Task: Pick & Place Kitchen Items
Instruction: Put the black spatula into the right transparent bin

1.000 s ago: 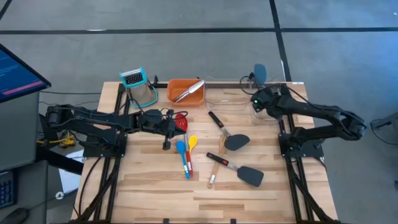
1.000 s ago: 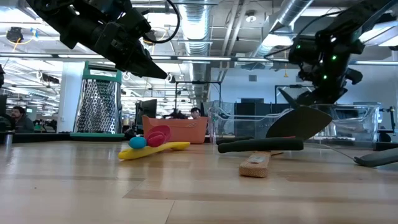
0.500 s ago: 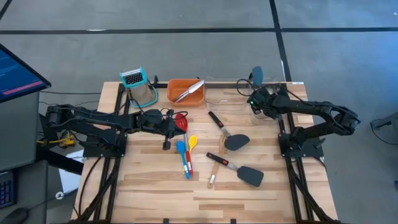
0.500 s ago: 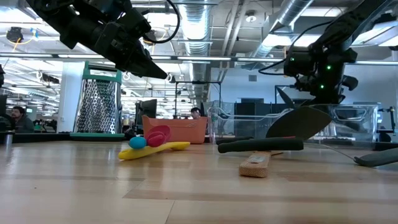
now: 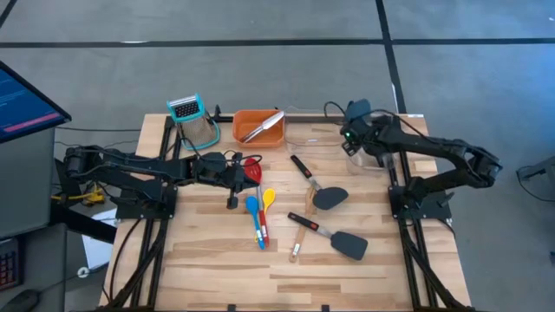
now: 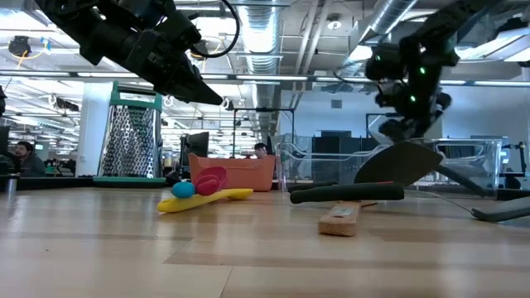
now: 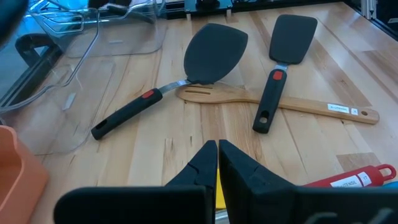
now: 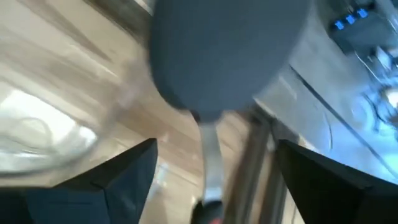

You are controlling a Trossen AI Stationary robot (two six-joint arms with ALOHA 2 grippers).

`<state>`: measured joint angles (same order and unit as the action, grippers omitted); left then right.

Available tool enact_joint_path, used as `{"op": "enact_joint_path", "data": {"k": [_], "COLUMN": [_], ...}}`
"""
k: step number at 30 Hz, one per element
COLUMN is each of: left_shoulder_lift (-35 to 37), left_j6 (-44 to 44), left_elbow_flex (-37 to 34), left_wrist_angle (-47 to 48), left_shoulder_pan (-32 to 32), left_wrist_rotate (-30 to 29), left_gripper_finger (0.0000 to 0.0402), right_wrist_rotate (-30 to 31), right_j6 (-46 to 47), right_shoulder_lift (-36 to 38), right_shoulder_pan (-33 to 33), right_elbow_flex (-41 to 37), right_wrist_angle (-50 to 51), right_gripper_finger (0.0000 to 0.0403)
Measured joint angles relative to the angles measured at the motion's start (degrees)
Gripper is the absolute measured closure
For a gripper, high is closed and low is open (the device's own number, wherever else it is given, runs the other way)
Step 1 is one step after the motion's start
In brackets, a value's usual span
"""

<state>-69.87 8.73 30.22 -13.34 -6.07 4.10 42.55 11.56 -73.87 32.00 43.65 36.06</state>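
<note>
My right claw is over the back right corner of the worktop, next to the clear bin. Its two fingers are wide apart. Between them I see a dark grey spatula, head away from the wrist and handle toward it, and neither finger touches it. I judge this as the release: the claw is spread so the spatula can go free at the bin. I cannot tell if it is already inside the bin or on the rim.

My left claw has its fingers pressed together with nothing in them. It hangs above the worktop, just beside the red spoon, so I think it only waits.

The other items lie loose in the middle. The blue spoon and the yellow spoon are side by side. Two black spatulas lie flat, and both cross over the wooden fork spatula, so that one must probably wait until they are lifted. The metal tongs are already in the orange tray, with a grater standing to its left.

As for writing, the wooden handle has a small printed mark and a red handle has white print, but both are too small for me to read.
</note>
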Motion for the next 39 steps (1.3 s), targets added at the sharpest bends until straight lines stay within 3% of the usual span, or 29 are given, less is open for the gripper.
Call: {"op": "enact_joint_path", "data": {"k": [4,13,17,22,29,33,39], "left_shoulder_lift": [0.0,0.0,0.0,0.0,0.0,0.0,0.0], "left_j6": [0.0,0.0,0.0,0.0,0.0,0.0,0.0], "left_elbow_flex": [0.0,0.0,0.0,0.0,0.0,0.0,0.0], "left_wrist_angle": [0.0,0.2,0.3,0.3,0.3,0.3,0.3], "left_shoulder_pan": [0.0,0.0,0.0,0.0,0.0,0.0,0.0], "left_wrist_rotate": [0.0,0.0,0.0,0.0,0.0,0.0,0.0], "left_gripper_finger": [0.04,0.04,0.04,0.04,0.04,0.04,0.04], "right_wrist_rotate": [-3.9,-20.6,-23.4,-25.9,-26.2,-25.8,-17.8], "right_j6": [-3.3,-3.6,-0.5,4.3,10.6,13.5,19.9], "right_shoulder_lift": [0.0,0.0,0.0,0.0,0.0,0.0,0.0], "right_shoulder_pan": [-1.9,-9.2,-13.7,-19.8,-30.1,-36.7,-47.4], "right_elbow_flex": [5.7,16.8,17.7,17.7,17.7,17.7,17.7], "right_wrist_angle": [2.7,17.6,22.9,27.2,28.4,28.2,27.4], "right_gripper_finger": [0.0084,0.0137,0.0181,0.0269,0.039,0.0391,0.0401]}}
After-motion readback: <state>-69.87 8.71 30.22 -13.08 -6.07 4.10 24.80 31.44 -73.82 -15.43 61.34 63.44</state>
